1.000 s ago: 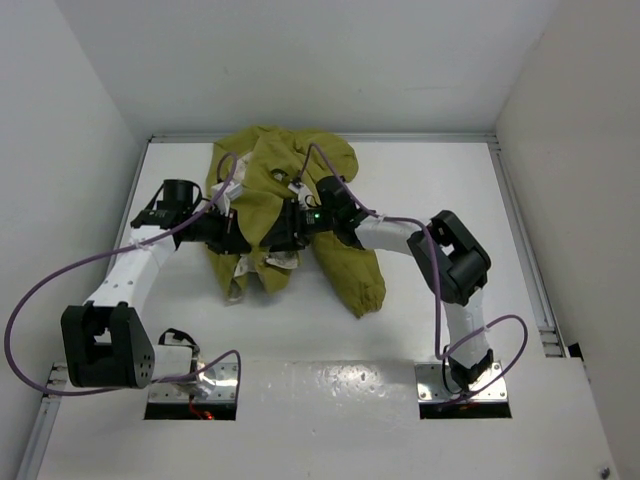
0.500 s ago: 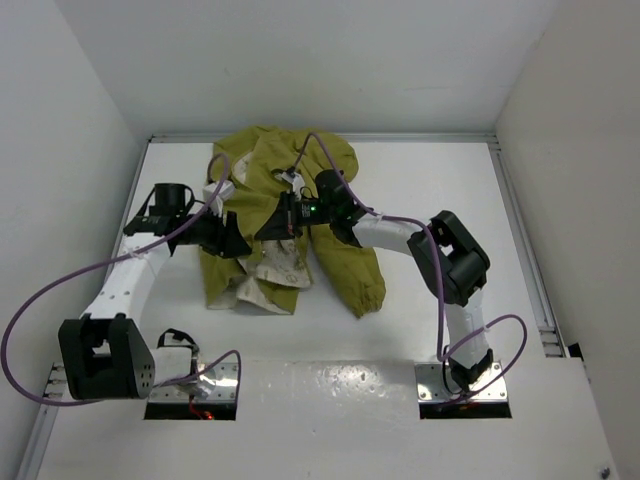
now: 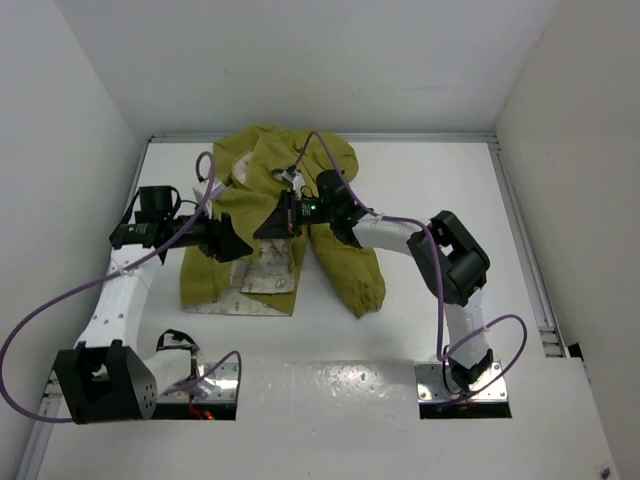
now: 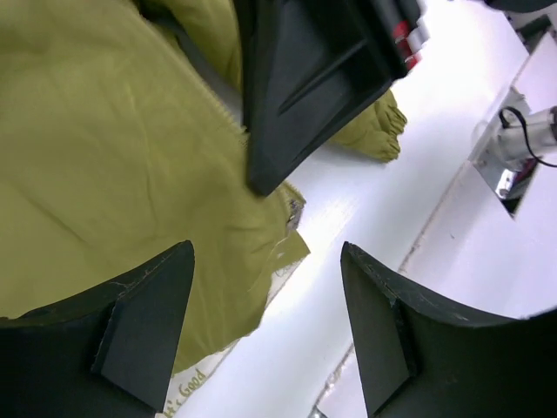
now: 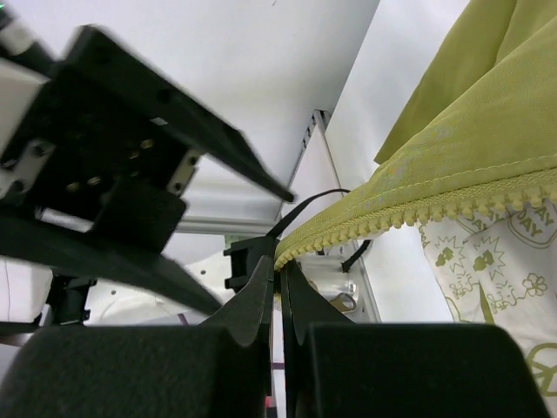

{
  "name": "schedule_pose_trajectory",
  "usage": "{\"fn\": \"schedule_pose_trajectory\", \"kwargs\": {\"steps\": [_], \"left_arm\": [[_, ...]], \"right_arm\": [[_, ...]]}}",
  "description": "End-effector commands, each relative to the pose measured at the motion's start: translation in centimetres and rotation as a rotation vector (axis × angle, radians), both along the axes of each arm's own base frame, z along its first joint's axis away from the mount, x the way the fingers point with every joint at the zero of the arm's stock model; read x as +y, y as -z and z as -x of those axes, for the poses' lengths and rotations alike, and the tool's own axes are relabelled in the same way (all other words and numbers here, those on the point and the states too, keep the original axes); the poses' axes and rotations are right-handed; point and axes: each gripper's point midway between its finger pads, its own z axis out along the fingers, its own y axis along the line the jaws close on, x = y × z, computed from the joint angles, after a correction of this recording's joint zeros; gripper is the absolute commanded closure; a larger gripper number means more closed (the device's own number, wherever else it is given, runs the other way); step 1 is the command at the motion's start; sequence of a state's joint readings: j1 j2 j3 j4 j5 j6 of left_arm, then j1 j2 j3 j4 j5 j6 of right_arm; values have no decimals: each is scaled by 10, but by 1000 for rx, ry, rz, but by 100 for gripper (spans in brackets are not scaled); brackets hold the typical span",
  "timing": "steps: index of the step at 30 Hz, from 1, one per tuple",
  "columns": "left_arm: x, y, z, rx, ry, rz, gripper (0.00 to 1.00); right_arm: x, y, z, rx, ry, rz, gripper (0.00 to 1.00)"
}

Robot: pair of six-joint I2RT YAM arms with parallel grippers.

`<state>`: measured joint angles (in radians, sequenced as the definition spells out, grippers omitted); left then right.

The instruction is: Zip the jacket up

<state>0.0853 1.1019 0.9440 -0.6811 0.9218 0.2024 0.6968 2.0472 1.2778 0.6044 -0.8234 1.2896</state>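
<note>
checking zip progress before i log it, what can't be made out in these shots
Slider: in no view; in the top view the left arm and right arm cover the middle of the jacket.
Teeth end: right wrist view, hidden inside the shut right tool.
Lining lettering: left wrist view, partly behind a finger of the left tool.
</note>
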Motion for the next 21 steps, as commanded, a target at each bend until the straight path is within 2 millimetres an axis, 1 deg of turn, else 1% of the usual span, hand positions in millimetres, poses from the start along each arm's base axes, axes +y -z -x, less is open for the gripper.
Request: {"fn": "schedule_pose_trajectory", "kwargs": {"steps": [1,2,3,4,5,6,8,10,11,13,14,16,17,18,20,21], "left_arm": [[5,4,1,42,50,53,26],[8,10,-3,73,55,68,25],[14,12,-5,53,72,65,25],[11,15,2,94,93,93,24],[14,16,0,96,90,90,24],[12,20,0,100,112,99,24],[9,13,4,92,148,124,24],[7,14,6,76,189,133,25],[4,9,11,83,204,153,25],[4,15,12,86,234,156,27],[1,14,17,112,243,185,27],[1,15,18,92,276,188,28],[-1,14,21,121,284,218,29],[-1,16,22,127,291,220,29],[-4,14,25,123,302,245,31],[-3,15,22,119,306,243,31]], "right_arm": [[8,-30,1,-65,-31,-85,100],[6,-31,0,-68,-30,-89,100],[6,-30,4,-63,-38,-90,100],[6,-34,5,-68,-40,-96,100],[4,-30,5,-60,-40,-90,100],[4,-30,5,-65,-40,-91,100],[3,-29,5,-60,-40,-90,100],[4,-28,4,-60,-38,-86,100],[5,-25,6,-56,-44,-82,100],[7,-25,6,-59,-48,-82,100],[8,-24,6,-52,-49,-80,100],[10,-23,6,-59,-53,-81,100],[12,-22,6,-57,-54,-79,100],[12,-23,6,-56,-53,-78,100],[15,-23,7,-58,-59,-77,100],[16,-23,9,-59,-61,-77,100]]}}
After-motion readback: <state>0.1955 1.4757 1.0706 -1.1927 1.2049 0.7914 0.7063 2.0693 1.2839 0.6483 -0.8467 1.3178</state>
